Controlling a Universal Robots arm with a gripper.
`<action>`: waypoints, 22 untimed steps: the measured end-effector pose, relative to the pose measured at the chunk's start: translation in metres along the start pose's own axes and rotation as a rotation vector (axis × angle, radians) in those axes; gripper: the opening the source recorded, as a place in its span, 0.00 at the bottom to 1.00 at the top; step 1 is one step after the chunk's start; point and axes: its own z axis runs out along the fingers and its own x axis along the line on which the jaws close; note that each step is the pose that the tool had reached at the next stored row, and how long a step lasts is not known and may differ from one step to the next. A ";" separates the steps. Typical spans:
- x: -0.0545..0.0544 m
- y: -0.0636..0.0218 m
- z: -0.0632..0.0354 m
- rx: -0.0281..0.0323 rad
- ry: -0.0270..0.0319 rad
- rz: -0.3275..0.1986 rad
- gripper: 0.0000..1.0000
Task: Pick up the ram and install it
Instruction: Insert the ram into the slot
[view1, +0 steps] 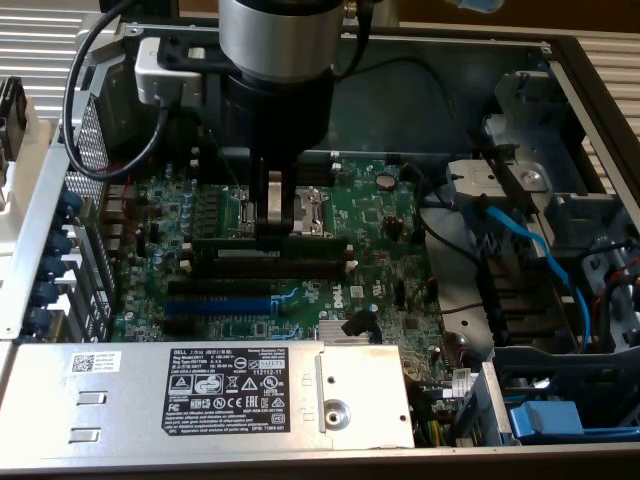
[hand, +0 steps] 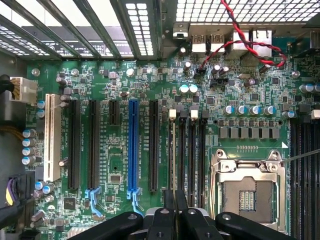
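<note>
My gripper hangs straight down over the green motherboard, just above the black memory slots. Its dark fingers stand close together, shut on the ram. From the wrist the ram appears edge-on as a thin strip lying along the slot beside the other black slots. In the exterior view the ram is a long dark band under the fingers, level with the board. Whether it is pressed fully into the slot I cannot tell.
A blue slot and black expansion slots lie to one side of the ram, the metal CPU socket to the other. The grey power supply fills the front, blue cables run at the exterior view's right, and red-black wires cross near the ports.
</note>
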 end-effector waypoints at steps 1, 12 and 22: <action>0.000 0.0000 0.0004 0.0000 0.0000 0.000 0.12; 0.000 0.0001 0.0018 -0.0002 0.0002 0.001 0.12; 0.000 0.0004 0.0023 -0.0002 0.0000 0.004 0.12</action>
